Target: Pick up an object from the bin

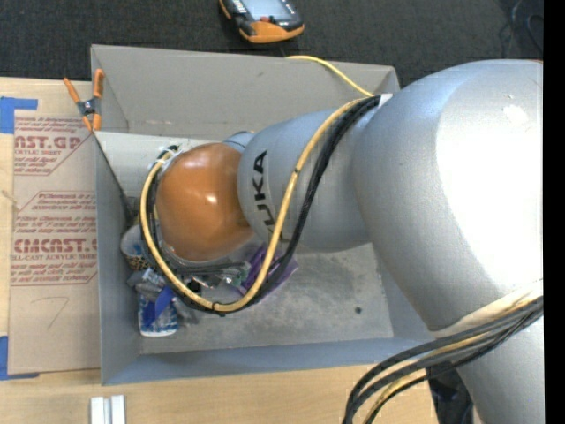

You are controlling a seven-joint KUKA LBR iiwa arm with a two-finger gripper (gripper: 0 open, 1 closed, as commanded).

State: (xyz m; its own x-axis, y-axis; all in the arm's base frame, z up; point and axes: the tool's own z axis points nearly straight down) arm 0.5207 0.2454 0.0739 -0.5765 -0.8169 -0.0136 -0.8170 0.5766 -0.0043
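**Wrist low over the bin's left end**

Dark carpet is showing beyond the grey metal bin point(265, 82), with an orange-and-black handheld device point(260, 13) lying on it past the far wall. I am stretching in from the right, my big silver arm point(424, 193) covering much of the bin's right half and angling down toward the left end. My orange wrist cover point(199, 203) is hanging just above the heap there, with a yellow cable point(148, 228) looping around it. My pincer point(201, 279) is sitting under that cover, and I cannot tell whether it is open, closed or gripping anything. Nearest to it, a purple thing point(267, 268) is peeking out beside the wrist. A blue-and-white thing point(159, 312), perhaps a crumpled wrapper, is lying in the near-left corner. The rest of the heap point(137, 246) is crowding the left wall.
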